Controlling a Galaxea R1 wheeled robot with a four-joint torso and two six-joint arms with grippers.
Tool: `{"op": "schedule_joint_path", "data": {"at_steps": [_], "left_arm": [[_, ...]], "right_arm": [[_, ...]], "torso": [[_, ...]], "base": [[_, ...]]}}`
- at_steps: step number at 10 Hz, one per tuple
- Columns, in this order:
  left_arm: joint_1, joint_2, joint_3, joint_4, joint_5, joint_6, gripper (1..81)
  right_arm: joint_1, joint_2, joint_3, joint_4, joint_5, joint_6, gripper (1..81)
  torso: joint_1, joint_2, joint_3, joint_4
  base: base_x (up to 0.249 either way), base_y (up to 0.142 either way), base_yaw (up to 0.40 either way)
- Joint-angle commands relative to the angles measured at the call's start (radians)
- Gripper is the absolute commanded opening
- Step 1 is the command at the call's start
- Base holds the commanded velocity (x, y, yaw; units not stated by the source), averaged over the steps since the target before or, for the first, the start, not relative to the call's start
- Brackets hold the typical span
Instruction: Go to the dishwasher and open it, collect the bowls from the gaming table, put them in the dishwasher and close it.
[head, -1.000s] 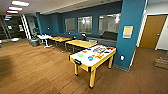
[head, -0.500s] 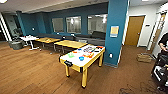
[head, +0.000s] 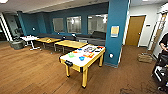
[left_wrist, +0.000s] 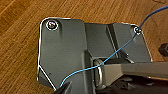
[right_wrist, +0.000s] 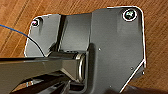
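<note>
Ahead in the head view, slightly right of the middle: the gaming table (head: 75, 62), a long narrow white-topped surface with pale yellow edging and yellow legs, standing on the wooden floor (head: 30, 72) just beside the blue pillar (head: 116, 30). Long axis running from the near-left corner away toward the far right, so the near short end turned toward the robot. On top, among colourful game sheets, some of the bowls: a green bowl (head: 71, 54) toward the left edge, a blue bowl (head: 81, 58) near the middle, something orange (head: 89, 55) just beside it, too blurred to call a bowl with certainty. Still well apart from the robot; no judging which arm is nearer, though the surface lies about centred. No dishwasher to be seen. Further back, plain yellow tables (head: 71, 44) and a dark sofa (head: 92, 38) under the windows. At the right edge, part of a person (head: 163, 43). On the pillar, a pale notice (head: 114, 31), its writing not readable; no brands or labels to make out. Wrist views looking down at a dark grey plate, wooden floor around its edges; state of either pincer impossible to tell.
</note>
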Motion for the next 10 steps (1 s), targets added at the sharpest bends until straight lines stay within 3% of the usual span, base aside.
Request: {"op": "schedule_joint_path", "data": {"at_steps": [1,4,10], "left_arm": [[-0.03,-0.006,0.003,0.002,0.041,-0.001,81.1],[-0.03,-0.004,0.002,-0.001,0.038,-0.001,81.1],[-0.029,-0.003,0.0,-0.003,0.036,-0.003,81.1]], "right_arm": [[0.05,0.002,0.002,0.0,-0.056,-0.003,81.1],[0.049,0.004,0.002,0.0,-0.054,-0.003,81.1],[0.047,0.004,0.002,0.0,-0.054,-0.003,81.1]], "torso": [[0.001,0.0,0.0,0.0],[0.001,0.0,0.0,0.0],[0.001,-0.001,0.0,0.0]], "base": [[0.0,0.0,0.0],[0.068,0.0,0.0],[0.19,0.0,0.0]]}}
